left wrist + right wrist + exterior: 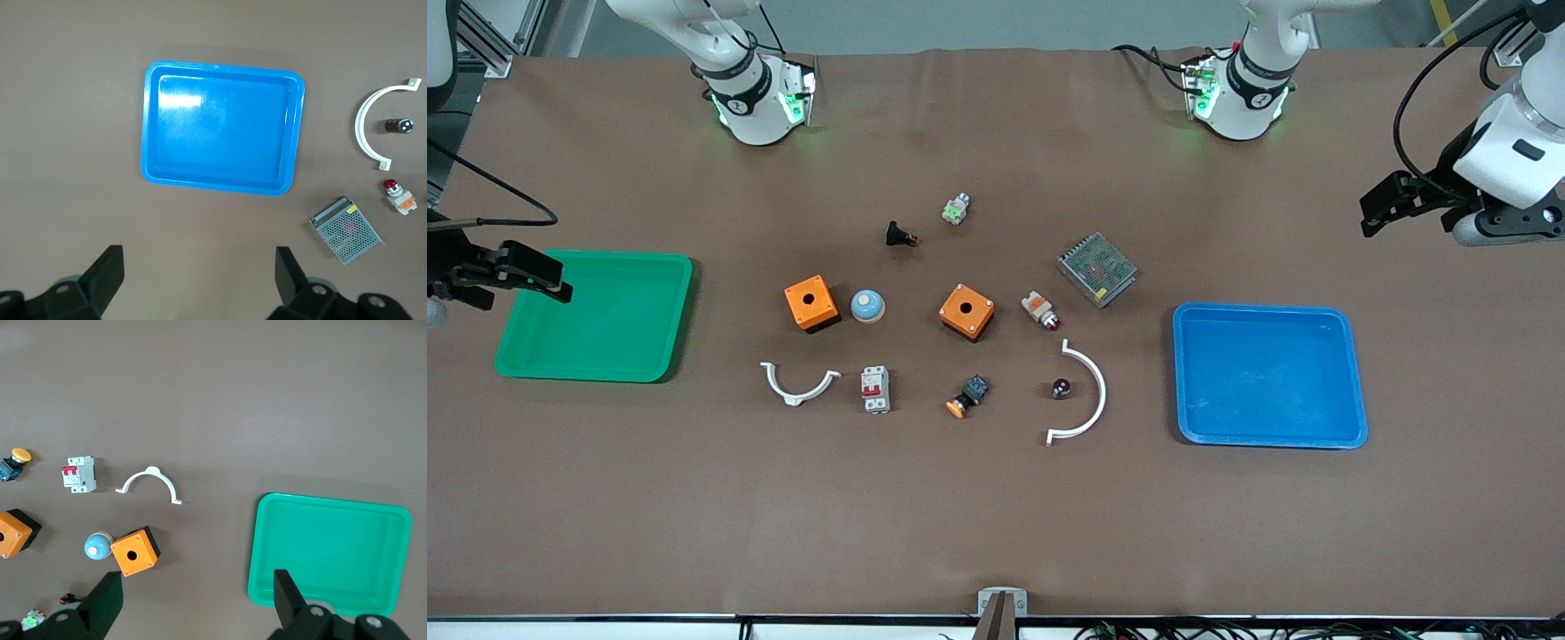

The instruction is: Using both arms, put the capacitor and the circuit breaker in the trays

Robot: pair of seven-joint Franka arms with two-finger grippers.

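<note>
The capacitor (1061,388), a tiny black cylinder with a shiny top, lies inside the curve of a large white arc (1094,396), beside the blue tray (1267,373). It also shows in the left wrist view (399,125). The circuit breaker (875,389), white-grey with red levers, lies beside a small white clip (799,382) and also shows in the right wrist view (79,475). My left gripper (1403,218) (200,257) is open and empty, up over bare table at the left arm's end. My right gripper (516,286) (199,581) is open and empty over the green tray's (596,320) outer edge.
Two orange boxes (811,302) (967,311), a blue-white dome (867,305), an orange-capped push button (967,396), an indicator lamp (1040,310), a metal mesh unit (1096,268), a black part with red tip (898,236) and a green-white part (957,209) lie mid-table.
</note>
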